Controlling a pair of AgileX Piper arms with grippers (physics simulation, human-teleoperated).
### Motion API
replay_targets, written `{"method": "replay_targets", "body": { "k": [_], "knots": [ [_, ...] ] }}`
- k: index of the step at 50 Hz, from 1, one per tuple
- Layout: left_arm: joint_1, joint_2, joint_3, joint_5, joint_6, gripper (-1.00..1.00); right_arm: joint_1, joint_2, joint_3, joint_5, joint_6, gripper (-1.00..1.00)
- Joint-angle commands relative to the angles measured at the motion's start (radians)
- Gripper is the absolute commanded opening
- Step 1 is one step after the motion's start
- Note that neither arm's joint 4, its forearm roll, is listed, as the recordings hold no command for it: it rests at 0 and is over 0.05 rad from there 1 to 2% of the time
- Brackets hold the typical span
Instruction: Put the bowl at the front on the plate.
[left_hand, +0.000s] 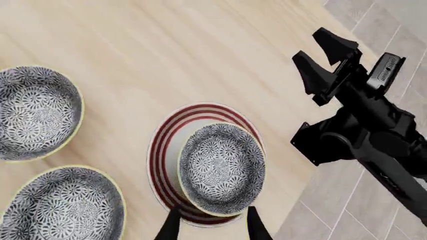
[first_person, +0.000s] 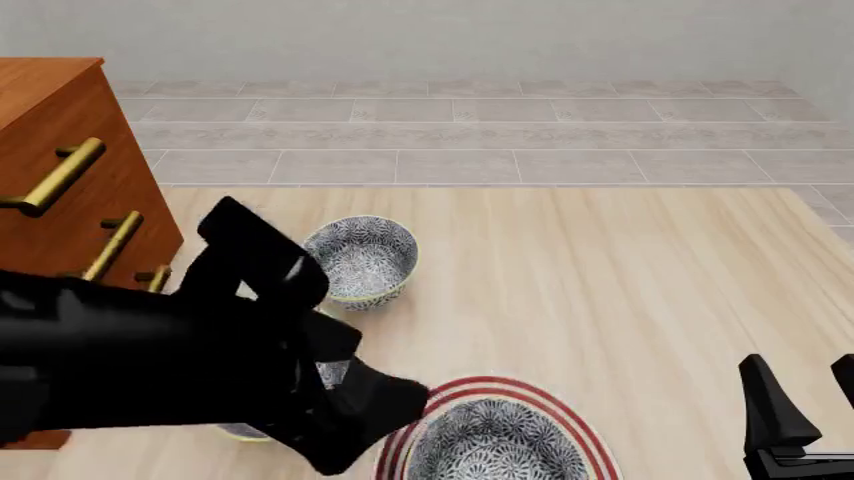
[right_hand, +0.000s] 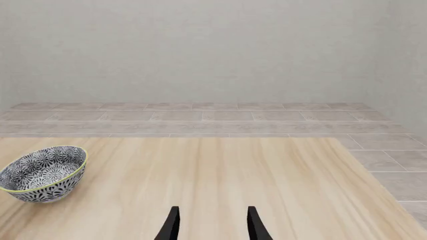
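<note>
While its two fingers stand parted and grip nothing, the left hand (left_hand: 210, 224) hangs above the bowl (left_hand: 221, 168), which sits inside the plate (left_hand: 165, 150) directly under it. Seen from the left wrist, the bowl rests upright on the ringed plate, off-centre, its far rim out over the plate's edge on the side toward the floor tiles. Beyond that pair, on the side away from the tiles, two matching bowls stand on the table (left_hand: 200, 55): one bowl (left_hand: 37, 114) farther off and another bowl (left_hand: 65, 205) nearer the left hand, both well apart from the plate.

The right hand (first_person: 801, 400) waits off to the plate's other side, fingers spread and empty, with bare wood ahead of it in its own wrist view and a single patterned bowl (right_hand: 44, 173) farther out. From the front, the left arm hides much of the near table; a wooden drawer chest (first_person: 80, 180) with brass handles stands beyond it.

Judged from this, the placement looks essentially done, and the step in hand is the release and retreat. Doing it well would mean lifting the left hand straight up, fingers kept wide so neither tip catches the pale-yellow rim, since a sideways brush could drag the bowl farther toward the plate's edge.
</note>
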Motion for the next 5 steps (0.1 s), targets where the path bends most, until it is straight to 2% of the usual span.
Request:
{"method": "replay_targets", "body": {
  "k": [1, 5],
  "knots": [
    [0.097, -0.264, 0.041, 0.096, -0.004, 1.00, 0.000, 0.000, 0.000, -0.001, 0.000, 1.00],
    [0.132, -0.351, 0.028, 0.150, 0.002, 1.00, 0.000, 0.001, 0.000, 0.000, 0.000, 1.00]
  ]
}}
